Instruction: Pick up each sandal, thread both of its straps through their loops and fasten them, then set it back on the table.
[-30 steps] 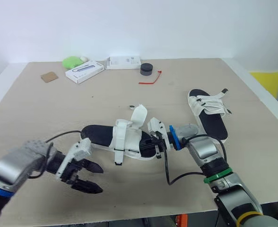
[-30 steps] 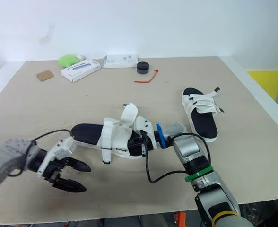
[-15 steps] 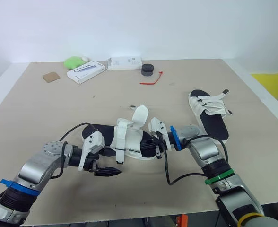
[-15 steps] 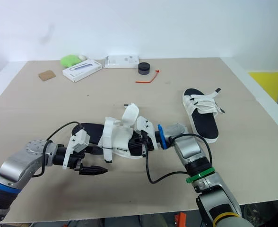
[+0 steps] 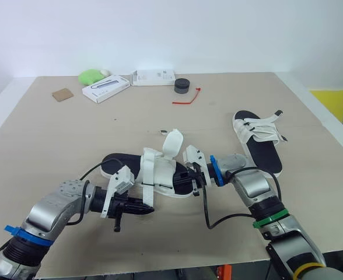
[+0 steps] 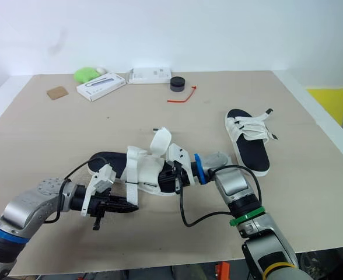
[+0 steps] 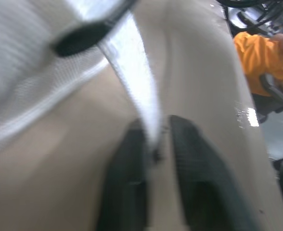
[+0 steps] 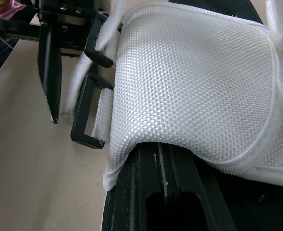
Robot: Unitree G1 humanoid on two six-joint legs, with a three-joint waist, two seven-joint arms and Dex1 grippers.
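White mesh strap of the black-soled sandal, lying mid-table, is pinched between the left gripper's narrowed jaws. The right gripper clamps the sandal's opposite end. The second sandal lies well apart.

Bright, even light from above; faint soft shadows on the table; small glare spot near its edge.

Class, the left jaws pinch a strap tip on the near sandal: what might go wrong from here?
1. The left gripper holds the strap only by its thin tip, so it may slip free when pulled.
2. The black loops sit close together, so the strap could miss or enter the wrong one.
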